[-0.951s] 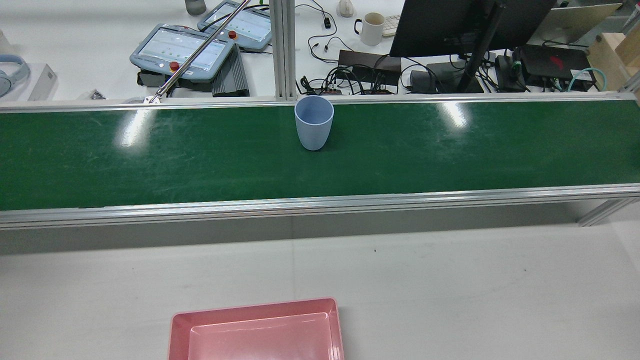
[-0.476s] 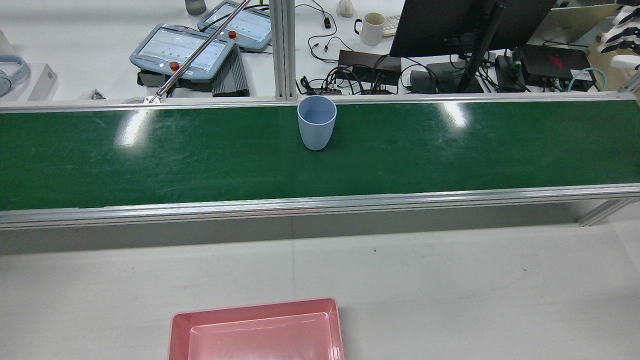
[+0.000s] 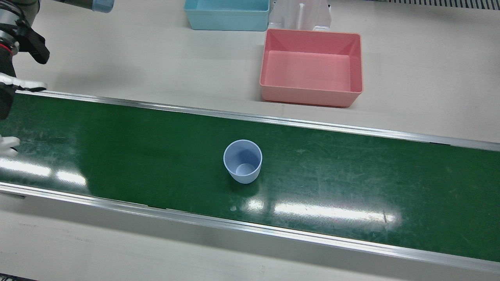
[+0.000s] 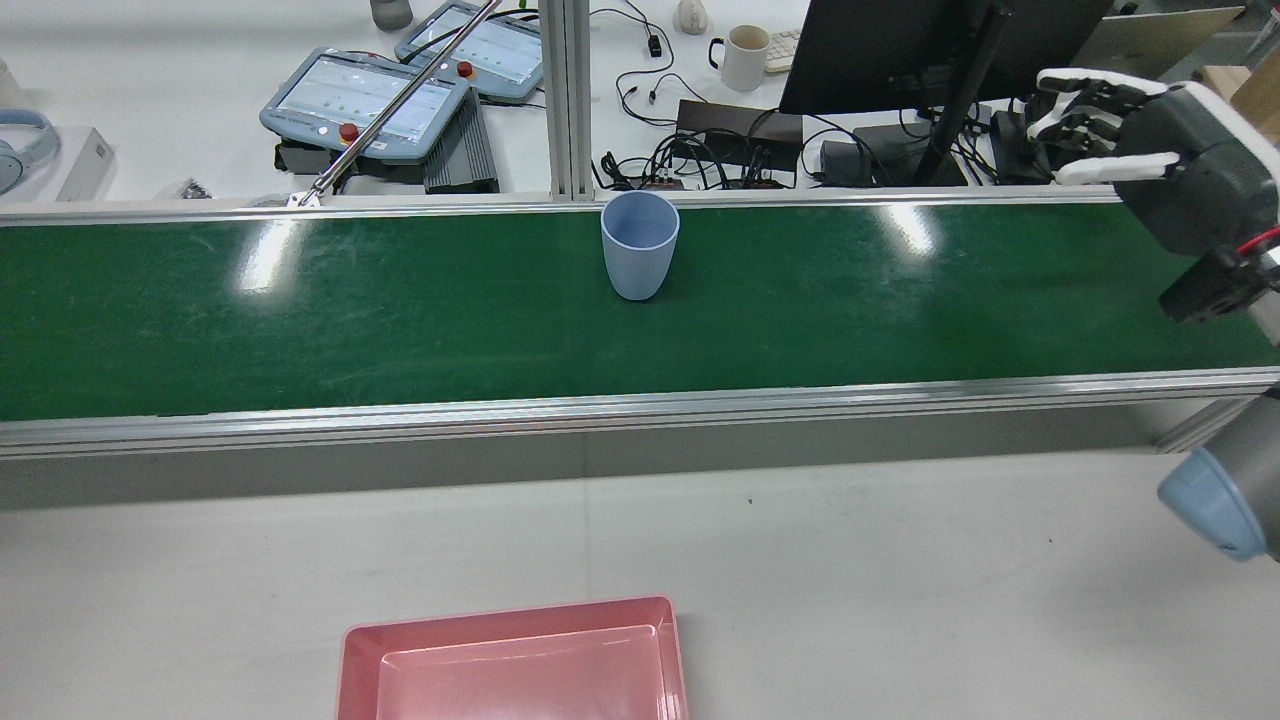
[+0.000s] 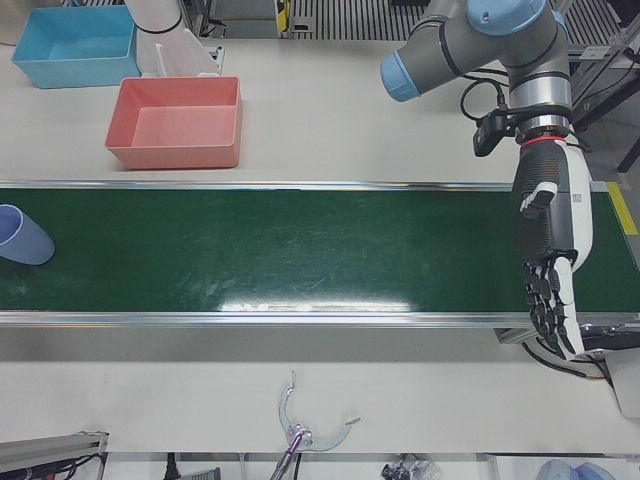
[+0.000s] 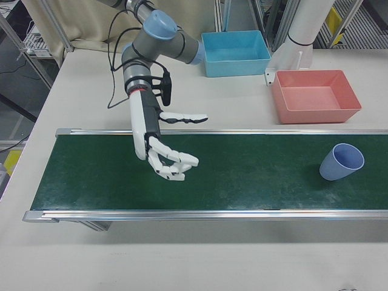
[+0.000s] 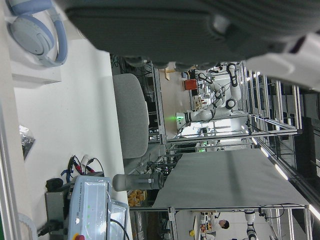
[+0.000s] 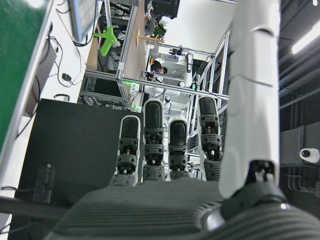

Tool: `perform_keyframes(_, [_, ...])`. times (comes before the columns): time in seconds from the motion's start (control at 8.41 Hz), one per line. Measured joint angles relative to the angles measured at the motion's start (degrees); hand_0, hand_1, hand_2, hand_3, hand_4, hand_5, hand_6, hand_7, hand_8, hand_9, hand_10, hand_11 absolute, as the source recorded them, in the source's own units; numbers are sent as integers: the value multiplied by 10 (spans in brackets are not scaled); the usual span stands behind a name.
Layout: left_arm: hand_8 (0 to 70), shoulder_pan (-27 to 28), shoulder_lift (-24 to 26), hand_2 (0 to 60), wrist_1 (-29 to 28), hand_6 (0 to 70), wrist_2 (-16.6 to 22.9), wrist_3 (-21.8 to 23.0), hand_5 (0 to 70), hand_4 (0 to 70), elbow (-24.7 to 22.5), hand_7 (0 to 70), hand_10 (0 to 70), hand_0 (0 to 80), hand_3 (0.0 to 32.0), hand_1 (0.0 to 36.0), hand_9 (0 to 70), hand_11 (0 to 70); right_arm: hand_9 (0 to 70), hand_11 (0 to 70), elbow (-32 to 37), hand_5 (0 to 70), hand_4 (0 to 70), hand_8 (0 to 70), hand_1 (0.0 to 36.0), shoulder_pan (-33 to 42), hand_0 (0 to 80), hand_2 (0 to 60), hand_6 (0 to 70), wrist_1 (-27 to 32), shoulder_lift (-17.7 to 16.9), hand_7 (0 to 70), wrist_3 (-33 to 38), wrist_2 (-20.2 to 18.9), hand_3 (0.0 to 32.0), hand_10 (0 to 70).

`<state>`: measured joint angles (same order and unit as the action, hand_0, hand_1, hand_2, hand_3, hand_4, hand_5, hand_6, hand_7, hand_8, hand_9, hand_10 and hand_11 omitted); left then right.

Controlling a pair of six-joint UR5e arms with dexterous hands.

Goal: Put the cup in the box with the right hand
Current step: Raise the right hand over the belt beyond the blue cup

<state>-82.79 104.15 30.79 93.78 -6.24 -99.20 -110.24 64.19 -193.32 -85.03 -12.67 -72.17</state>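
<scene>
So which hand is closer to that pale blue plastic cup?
Right. The right hand hovers over the green belt partway along from the pale blue plastic cup; the left hand hangs at the belt's far end.

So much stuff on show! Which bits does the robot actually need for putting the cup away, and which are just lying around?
Part of the job:
- blue cup, upright on the green belt
- pink box, empty
- right hand, open over the belt, well apart from the cup

Just lying about:
- blue box
- left hand, open, idle
- white mug, headphones and control tablets on the desk behind
</scene>
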Motion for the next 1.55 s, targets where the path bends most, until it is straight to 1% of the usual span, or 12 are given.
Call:
perform_keyframes(0.12, [0,0,0,0,0,0,0,0,0,0,0,0,0,0,0,0,0,0,369,279,42,123,137,308,225,-27,596,20,136,0,37,544,0,5,12,181])
perform_keyframes(0.24, [0,0,0,0,0,0,0,0,0,0,0,0,0,0,0,0,0,0,364,268,64,119,155,300,224,-46,596,26,134,0,61,549,0,16,20,174])
perform_keyframes(0.36, [0,0,1,0,0,0,0,0,0,0,0,0,0,0,0,0,0,0,368,263,74,118,189,295,233,-59,604,41,138,-1,78,575,-1,27,12,170])
perform_keyframes(0.48, [0,0,1,0,0,0,0,0,0,0,0,0,0,0,0,0,0,0,370,259,77,118,200,294,236,-65,609,47,141,-2,88,589,-2,33,8,167])
perform_keyframes(0.59, [0,0,0,0,0,0,0,0,0,0,1,0,0,0,0,0,0,0,362,247,71,116,179,288,231,-72,603,38,137,-4,91,581,-3,37,26,159])
perform_keyframes(0.71, [0,0,0,0,-1,0,0,0,0,0,1,0,0,0,0,0,0,0,358,238,60,110,160,284,205,-90,583,13,133,-6,91,573,-3,50,44,154])
perform_keyframes(0.83, [0,0,0,0,-1,0,0,0,0,0,1,0,0,0,0,0,0,0,362,233,54,100,172,283,168,-117,555,0,134,-6,90,582,-5,75,28,153])
perform_keyframes(0.95, [0,0,0,0,-1,0,0,0,0,0,1,0,0,0,0,0,0,0,364,241,52,98,164,283,157,-144,543,0,135,-7,90,585,-9,101,24,159])
perform_keyframes(1.07, [0,0,0,0,-1,0,0,0,0,0,0,0,0,0,0,0,0,0,368,240,52,93,180,284,140,-170,530,0,136,-6,91,594,-16,127,18,160])
perform_keyframes(1.19, [0,0,0,0,-1,0,0,0,0,0,0,0,0,0,0,0,0,0,375,233,51,91,208,285,142,-185,531,0,140,-6,94,616,-20,144,10,155])
perform_keyframes(1.31, [0,0,0,0,0,0,0,0,0,0,0,0,0,0,0,0,0,0,383,229,49,92,240,286,155,-192,543,0,145,-7,96,647,-23,154,0,152])
perform_keyframes(1.55, [0,0,0,0,-1,0,0,0,0,0,0,0,0,0,0,0,0,0,398,220,45,94,290,289,178,-197,563,0,156,-9,107,698,-41,167,0,145])
